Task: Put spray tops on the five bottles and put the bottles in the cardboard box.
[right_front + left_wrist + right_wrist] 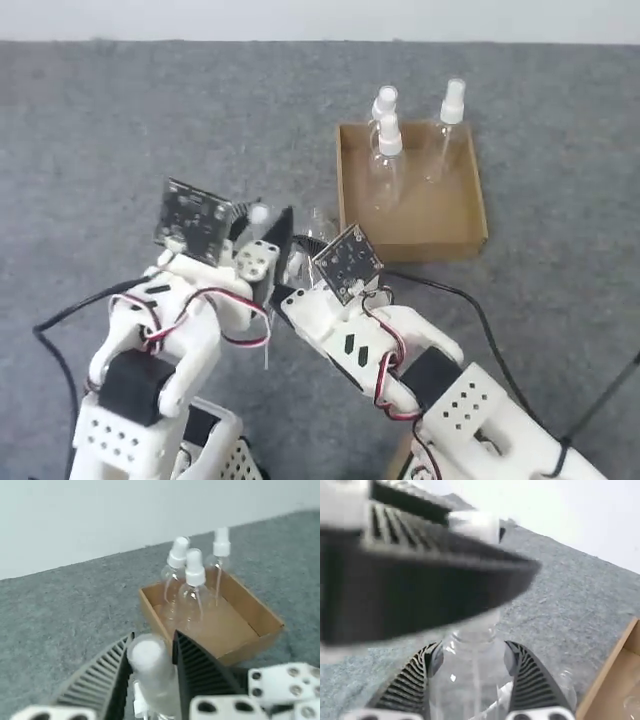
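Note:
My left gripper (pixel 266 224) (pixel 152 641) is part open around a white spray top (pixel 260 213) (pixel 147 655) (pixel 473 525). The top sits on the neck of a clear bottle (pixel 300 262) (pixel 156 696) (pixel 469 672). My right gripper (pixel 296 268) (pixel 472 656) is shut on that bottle and keeps it upright, just left of the cardboard box (pixel 412 245) (pixel 250 646) (pixel 616 679). Three bottles with spray tops (pixel 386 165) (pixel 192 592) stand inside the box. The left gripper's black finger (pixel 420 580) crosses the right wrist view above the bottle.
Another clear piece, maybe a bottle (pixel 319 219) (pixel 566 681), lies on the grey carpet (pixel 120 130) between the grippers and the box. A black cable (pixel 480 310) runs along the carpet in front of the box. Open carpet stretches to the far left.

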